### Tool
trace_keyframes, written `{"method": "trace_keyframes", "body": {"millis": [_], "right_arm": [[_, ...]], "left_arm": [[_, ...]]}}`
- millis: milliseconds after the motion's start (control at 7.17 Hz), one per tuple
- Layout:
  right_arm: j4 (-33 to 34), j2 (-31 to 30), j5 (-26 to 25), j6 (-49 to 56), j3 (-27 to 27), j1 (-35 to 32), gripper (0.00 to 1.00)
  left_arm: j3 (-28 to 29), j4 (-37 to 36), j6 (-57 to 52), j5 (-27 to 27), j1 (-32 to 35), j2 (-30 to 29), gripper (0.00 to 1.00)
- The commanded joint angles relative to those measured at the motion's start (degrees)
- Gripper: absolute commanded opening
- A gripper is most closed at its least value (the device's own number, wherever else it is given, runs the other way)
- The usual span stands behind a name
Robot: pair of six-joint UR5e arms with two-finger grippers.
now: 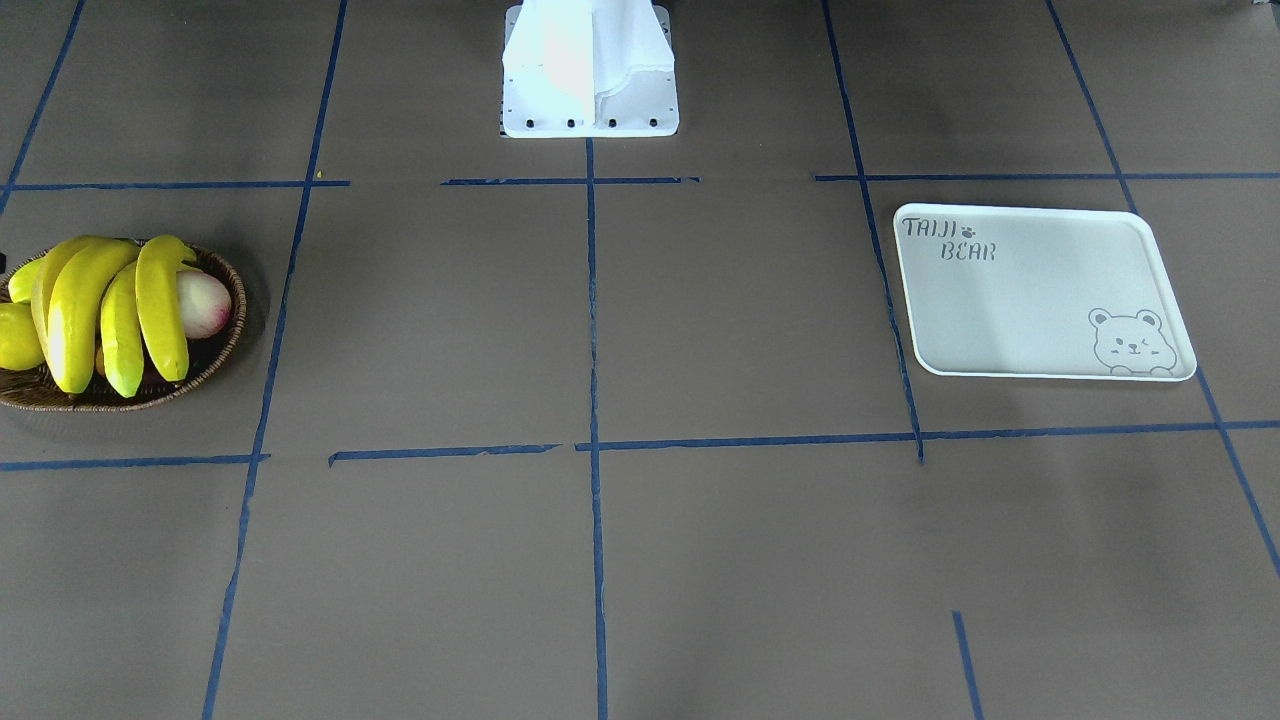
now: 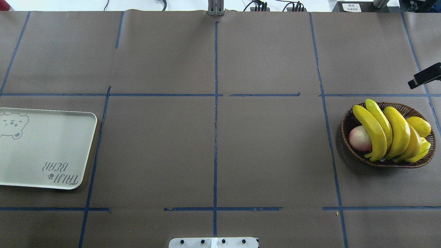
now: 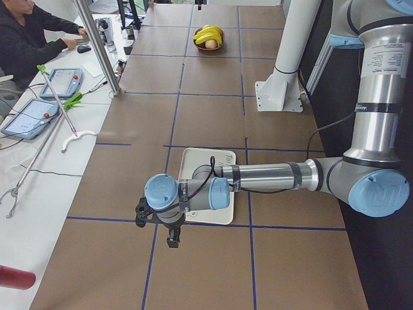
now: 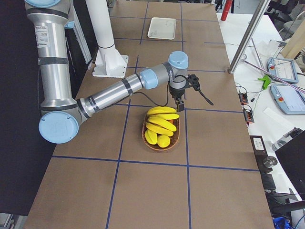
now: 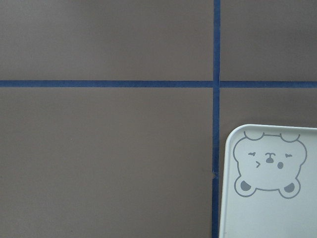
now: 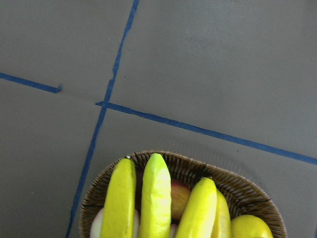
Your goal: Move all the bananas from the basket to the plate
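As it sits at the table (image 4: 152, 191) end on the robot's right, the basket (image 6: 183, 163) holds all four bananas (image 2: 373, 134) side by side. Their long axes run across the basket's short width, with the ends bunched at the rim toward the robot and fanning out toward the opposite rim. Also in the basket: a pink-white round fruit (image 2: 358, 139) on the side toward the table's middle, plump yellow fruits (image 2: 420, 125) on the other side. The right gripper (image 4: 180, 106) hangs just off the basket's rim away from the robot; jaws, cannot tell. Well apart from the basket, at the other table end, lies the plate (image 2: 51, 144). Farther still from the basket, the left gripper (image 3: 171, 240) hangs past the plate's bear corner; jaw gap unreadable.
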State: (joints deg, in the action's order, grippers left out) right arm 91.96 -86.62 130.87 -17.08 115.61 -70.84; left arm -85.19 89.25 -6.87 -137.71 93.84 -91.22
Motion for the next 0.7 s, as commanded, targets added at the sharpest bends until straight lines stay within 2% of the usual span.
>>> {"method": "trace_keyframes", "body": {"millis": [0, 279, 558], "right_arm": [[-6.6, -2.7, -2.8, -8.8, 1.6, 7.4, 1.00], [-7.2, -2.7, -5.8, -15.1, 1.9, 12.1, 1.00], [-11.9, -6.6, -9.0, -20.4, 2.6, 16.7, 1.00]], "left_arm": [[0.2, 0.5, 0.3, -0.1, -0.1, -0.1, 1.00], [0.6, 0.7, 0.3, -0.1, 0.0, 0.1, 1.00], [0.7, 0.7, 0.2, -0.2, 0.0, 0.1, 1.00]]}}
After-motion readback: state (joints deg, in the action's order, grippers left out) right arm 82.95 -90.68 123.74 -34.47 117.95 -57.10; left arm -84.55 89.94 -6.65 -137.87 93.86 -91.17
